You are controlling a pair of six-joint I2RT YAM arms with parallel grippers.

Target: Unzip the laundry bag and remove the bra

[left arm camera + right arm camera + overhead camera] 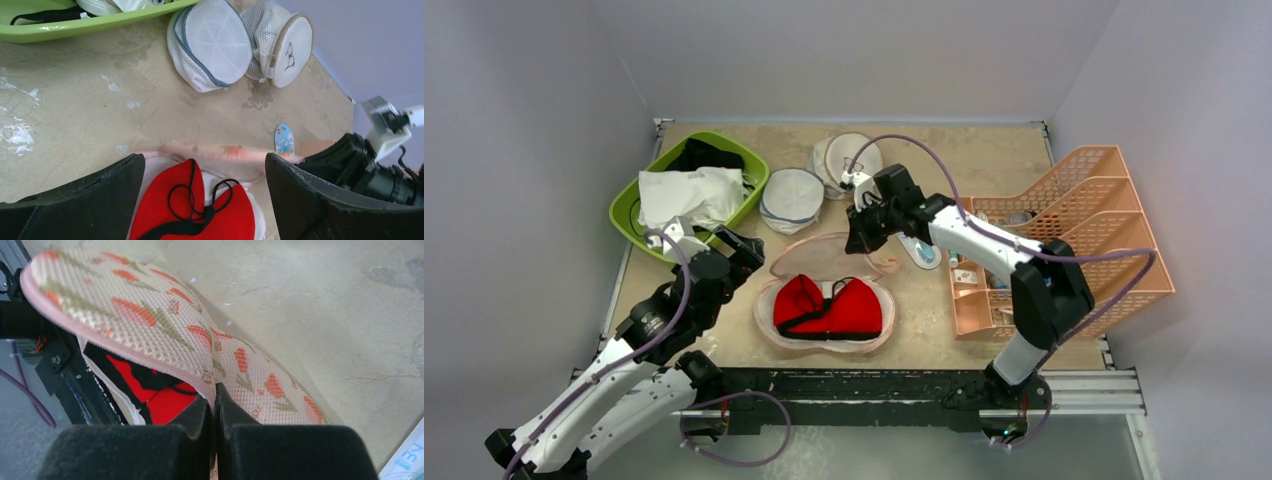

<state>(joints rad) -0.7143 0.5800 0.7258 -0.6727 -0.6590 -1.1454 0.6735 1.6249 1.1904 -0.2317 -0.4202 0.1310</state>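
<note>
The laundry bag (824,262) lies unzipped near the front middle of the table, its floral lid raised at the back. The red bra (827,306) with black straps lies in the open lower half; it also shows in the left wrist view (200,210). My right gripper (857,240) is shut on the lid's edge (150,325) and holds it up; the bra (165,400) shows beneath. My left gripper (746,258) is open and empty, just left of the bag, its fingers (90,200) straddling the bra in its own view.
A green basin (686,185) of white and black garments sits at the back left. Two round white mesh bags (792,198) (844,158) stand behind the laundry bag. An orange file rack (1064,240) fills the right side. A small blue card (924,250) lies by it.
</note>
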